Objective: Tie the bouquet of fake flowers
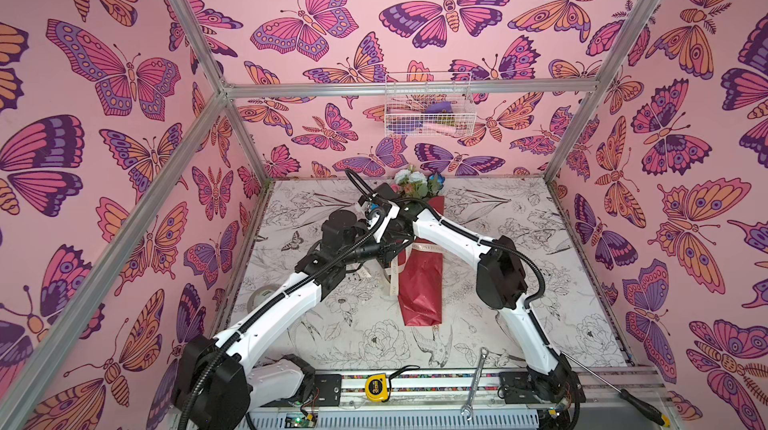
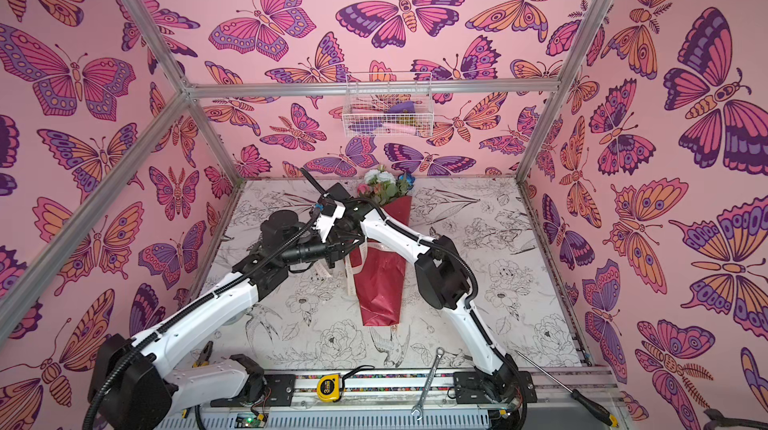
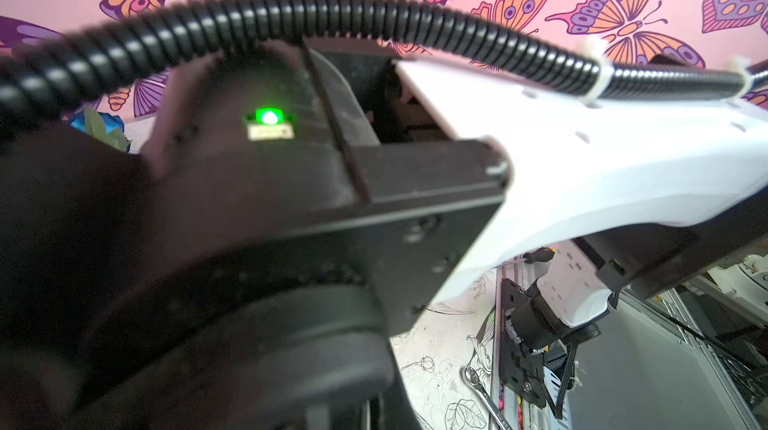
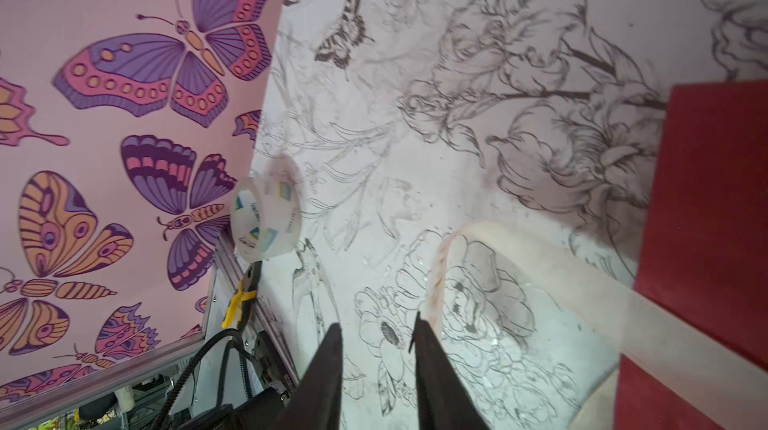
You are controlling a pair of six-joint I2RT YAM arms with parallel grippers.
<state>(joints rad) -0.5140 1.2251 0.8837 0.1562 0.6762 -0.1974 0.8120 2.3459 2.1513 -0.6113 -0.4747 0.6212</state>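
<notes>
The bouquet of fake flowers lies in the middle of the table in dark red wrapping paper [image 1: 419, 282], with its white, pink and blue heads [image 1: 415, 183] toward the back wall. A cream ribbon [image 1: 392, 278] crosses the wrap and trails down its left side. Both arms meet over the wrap's middle. My left gripper [image 1: 392, 247] sits at the wrap's left edge by the ribbon; its jaws are hidden, and the right arm fills the left wrist view. My right gripper [image 4: 377, 322] is open with nothing between its fingers. A loop of ribbon [image 4: 540, 257] curls against one fingertip, beside the red paper [image 4: 706, 199].
A clear tape roll [image 4: 268, 212] and yellow-handled pliers [image 4: 239, 303] lie by the left wall. A tape measure [image 1: 378, 386], a wrench [image 1: 476, 382] and a screwdriver [image 1: 623, 390] rest along the front rail. A wire basket [image 1: 428, 106] hangs on the back wall.
</notes>
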